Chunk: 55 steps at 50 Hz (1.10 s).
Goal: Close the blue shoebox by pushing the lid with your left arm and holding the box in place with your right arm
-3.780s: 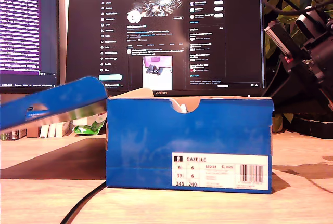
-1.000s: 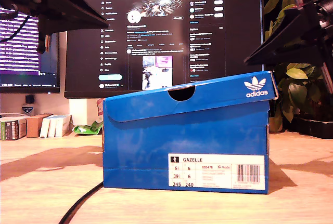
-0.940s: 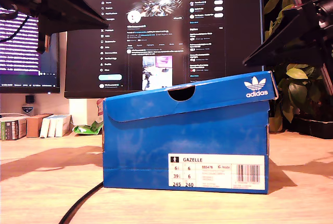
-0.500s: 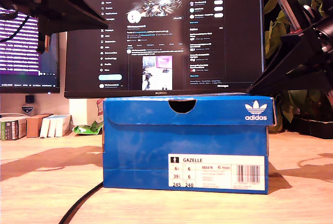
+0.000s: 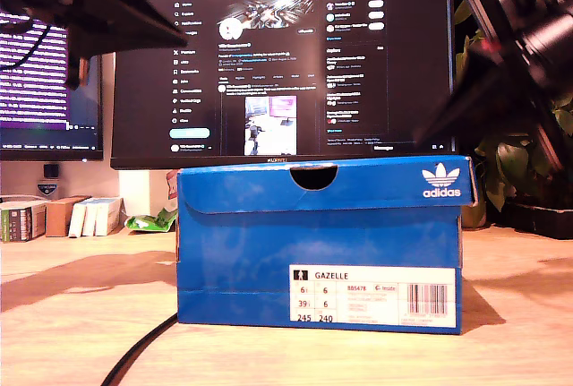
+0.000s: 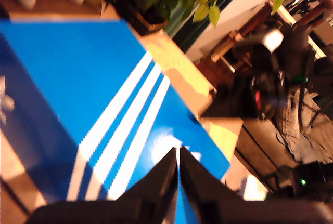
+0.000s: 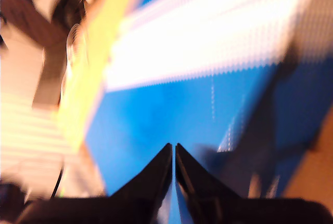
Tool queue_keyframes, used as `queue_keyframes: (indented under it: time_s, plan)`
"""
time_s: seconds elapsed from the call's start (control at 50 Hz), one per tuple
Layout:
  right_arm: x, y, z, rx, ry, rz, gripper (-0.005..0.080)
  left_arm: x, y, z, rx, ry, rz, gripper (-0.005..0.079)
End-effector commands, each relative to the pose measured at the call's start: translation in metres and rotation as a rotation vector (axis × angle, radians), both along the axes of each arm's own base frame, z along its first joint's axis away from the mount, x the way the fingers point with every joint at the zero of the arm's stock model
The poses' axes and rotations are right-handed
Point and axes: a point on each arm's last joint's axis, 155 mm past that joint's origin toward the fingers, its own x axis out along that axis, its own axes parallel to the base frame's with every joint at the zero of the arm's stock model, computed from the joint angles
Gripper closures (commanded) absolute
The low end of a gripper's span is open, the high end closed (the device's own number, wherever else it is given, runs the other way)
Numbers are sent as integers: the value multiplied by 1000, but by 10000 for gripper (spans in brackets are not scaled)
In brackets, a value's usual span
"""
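The blue Adidas shoebox (image 5: pixel 322 261) stands mid-table with its lid (image 5: pixel 322 184) lying on top, slightly raised at the exterior view's right. My first gripper (image 5: pixel 176 41) hangs shut high above the box toward the exterior view's left, well clear of it. In its wrist view the shut fingertips (image 6: pixel 178 154) hover over the lid (image 6: pixel 78 78) with its white stripes. My second gripper (image 5: pixel 434 126), blurred, is above the lid's end at the exterior view's right, apart from it. Its wrist view shows shut fingers (image 7: pixel 173 148) over the blue lid (image 7: pixel 171 104).
A large monitor (image 5: pixel 286 64) stands right behind the box, and a second screen (image 5: pixel 45 81) at the exterior view's left. A plant (image 5: pixel 515 153) is at the back right. A black cable (image 5: pixel 143 350) runs across the front of the table. Small boxes (image 5: pixel 63 218) and a green packet (image 5: pixel 150 220) sit at the back left.
The lid swung over from open, sat tilted, then was pressed flat by the second gripper. That gripper has now lifted off the lid. The first arm has stayed still for the last second.
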Motion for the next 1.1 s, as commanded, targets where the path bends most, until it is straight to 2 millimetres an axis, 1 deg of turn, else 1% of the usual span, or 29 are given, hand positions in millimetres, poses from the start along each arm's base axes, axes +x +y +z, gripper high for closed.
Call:
queue_keyframes:
  time_s: [0.0, 0.04, 0.08, 0.12, 0.14, 0.18, 0.2, 0.26, 0.36, 0.42, 0.56, 0.72, 0.82, 0.88, 0.96, 1.08]
  plan:
    - [10, -1, 12, 4, -37, -14, 763, 6, 2, 8, -1, -44, 17, 758]
    - [17, -6, 18, 0, -64, -34, 763, 9, 4, 8, 2, -52, 31, 753]
    - [29, -16, 17, -40, -93, -90, 763, 19, 11, 4, 31, -65, 81, 753]
    - [36, -25, 14, -74, -113, -128, 763, 25, 18, 0, 51, -61, 121, 753]
    - [39, -29, 12, -104, -136, -136, 763, 29, 22, -2, 74, -89, 132, 753]
    - [42, -34, 10, -124, -136, -155, 763, 33, 29, -7, 95, -76, 162, 753]
    - [47, -42, 6, -178, -169, -172, 763, 35, 32, -10, 113, -91, 168, 753]
    - [53, -54, 2, -240, -201, -198, 763, 38, 43, -16, 145, -93, 194, 753]
    - [61, -67, 2, -306, -255, -226, 763, 46, 59, -18, 182, -119, 235, 753]
    - [66, -75, 2, -333, -268, -254, 763, 48, 68, -16, 199, -132, 269, 753]
    - [72, -93, 5, -369, -286, -306, 763, 51, 86, -8, 255, -194, 328, 753]
    - [75, -103, 12, -405, -330, -334, 763, 49, 96, 3, 276, -242, 355, 753]
    - [78, -112, 17, -436, -361, -382, 763, 46, 98, 9, 281, -265, 357, 753]
    - [77, -115, 21, -439, -387, -399, 763, 44, 100, 11, 290, -281, 356, 753]
    - [75, -124, 21, -464, -415, -448, 763, 43, 104, 13, 296, -293, 361, 753]
    - [68, -125, 21, -458, -458, -461, 763, 42, 109, 14, 307, -304, 368, 753]
